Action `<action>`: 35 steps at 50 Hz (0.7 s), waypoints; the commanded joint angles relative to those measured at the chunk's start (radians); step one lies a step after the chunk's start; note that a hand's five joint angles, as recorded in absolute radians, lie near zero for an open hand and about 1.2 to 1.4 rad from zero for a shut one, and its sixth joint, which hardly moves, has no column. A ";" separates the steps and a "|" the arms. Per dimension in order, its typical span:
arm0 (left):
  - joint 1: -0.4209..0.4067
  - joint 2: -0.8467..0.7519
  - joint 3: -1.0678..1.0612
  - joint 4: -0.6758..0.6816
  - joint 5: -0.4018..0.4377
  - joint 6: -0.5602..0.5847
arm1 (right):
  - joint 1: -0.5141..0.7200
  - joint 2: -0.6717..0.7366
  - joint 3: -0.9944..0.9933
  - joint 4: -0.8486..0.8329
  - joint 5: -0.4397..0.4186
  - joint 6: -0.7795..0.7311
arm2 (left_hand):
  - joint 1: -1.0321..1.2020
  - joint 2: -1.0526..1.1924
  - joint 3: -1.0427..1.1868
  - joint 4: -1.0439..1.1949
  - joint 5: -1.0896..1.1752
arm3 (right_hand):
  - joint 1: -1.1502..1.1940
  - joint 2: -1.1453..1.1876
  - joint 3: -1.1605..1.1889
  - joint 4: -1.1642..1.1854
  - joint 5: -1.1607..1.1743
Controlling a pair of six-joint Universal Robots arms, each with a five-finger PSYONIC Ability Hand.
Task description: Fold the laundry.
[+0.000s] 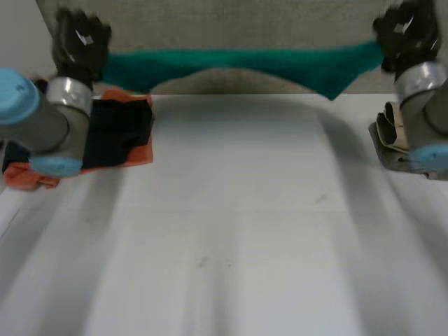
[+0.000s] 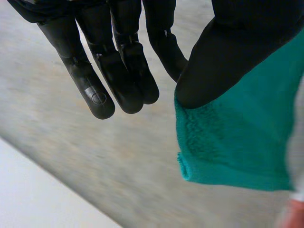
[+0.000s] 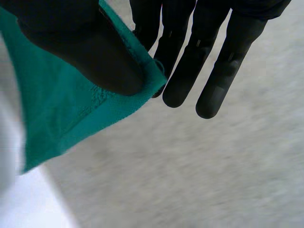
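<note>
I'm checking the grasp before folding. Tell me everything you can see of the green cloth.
The cloth is teal, fleecy like terry, with a hemmed edge. It hangs stretched in the air above the far edge of the table, a corner drooping near the right hand. That hand pinches one end, the left hand the other.

No lettering, number, brand or sign was legible in any view. The teal towel (image 1: pixel 231 63) bore no readable label. The one mark, a small plain circle (image 2: pixel 97 98) on a fingertip of the left hand (image 2: pixel 118 57), carried no characters.
</note>
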 commanded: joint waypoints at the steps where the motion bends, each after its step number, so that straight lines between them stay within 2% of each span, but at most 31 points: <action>1: -0.036 -0.012 -0.284 -0.009 0.047 0.010 | -0.001 0.064 0.184 0.041 -0.030 -0.015 | 0.253 0.197 0.202 0.192 0.214 | 0.271 0.222 0.204 0.198 0.182; 7: -0.033 0.046 -0.482 -0.075 0.045 0.026 | -0.013 0.029 0.286 0.210 -0.028 -0.025 | 0.253 0.197 0.202 0.192 0.214 | 0.271 0.222 0.204 0.198 0.182; 11: -0.007 0.229 -0.623 -0.273 0.044 0.110 | -0.032 -0.070 0.361 0.434 -0.027 -0.068 | 0.253 0.197 0.202 0.192 0.214 | 0.271 0.222 0.204 0.198 0.182; 12: 0.013 0.297 -0.675 -0.378 0.042 0.153 | -0.058 -0.134 0.394 0.545 -0.028 -0.102 | 0.253 0.197 0.202 0.192 0.214 | 0.271 0.222 0.204 0.198 0.182; 15: 0.038 0.393 -0.749 -0.555 0.041 0.216 | -0.104 -0.222 0.457 0.713 -0.034 -0.172 | 0.253 0.197 0.202 0.192 0.214 | 0.271 0.222 0.204 0.198 0.182; 16: 0.050 0.451 -0.792 -0.686 0.041 0.260 | -0.133 -0.270 0.508 0.809 -0.036 -0.235 | 0.253 0.197 0.202 0.192 0.214 | 0.271 0.222 0.204 0.198 0.182; 18: 0.058 0.499 -0.830 -0.814 0.041 0.302 | -0.156 -0.310 0.554 0.890 -0.037 -0.306 | 0.253 0.197 0.202 0.192 0.214 | 0.271 0.222 0.204 0.198 0.182; 19: 0.062 0.532 -0.861 -0.925 0.042 0.329 | -0.170 -0.339 0.592 0.936 -0.036 -0.370 | 0.253 0.197 0.202 0.192 0.214 | 0.271 0.222 0.204 0.198 0.182; 20: 0.062 0.542 -0.870 -0.963 0.045 0.340 | -0.173 -0.348 0.606 0.941 -0.037 -0.395 | 0.253 0.197 0.202 0.192 0.214 | 0.271 0.222 0.204 0.198 0.182; 25: 0.067 0.542 -0.857 -0.966 0.042 0.358 | -0.175 -0.358 0.646 0.905 -0.039 -0.454 | 0.253 0.197 0.202 0.192 0.214 | 0.271 0.222 0.204 0.198 0.182; 29: 0.064 0.478 -0.771 -0.907 0.039 0.352 | -0.165 -0.356 0.617 0.832 -0.040 -0.412 | 0.253 0.197 0.202 0.192 0.214 | 0.271 0.222 0.204 0.198 0.182; 35: 0.015 0.308 -0.565 -0.752 0.035 0.310 | -0.136 -0.261 0.513 0.651 -0.037 -0.288 | 0.253 0.197 0.202 0.192 0.214 | 0.271 0.222 0.204 0.198 0.182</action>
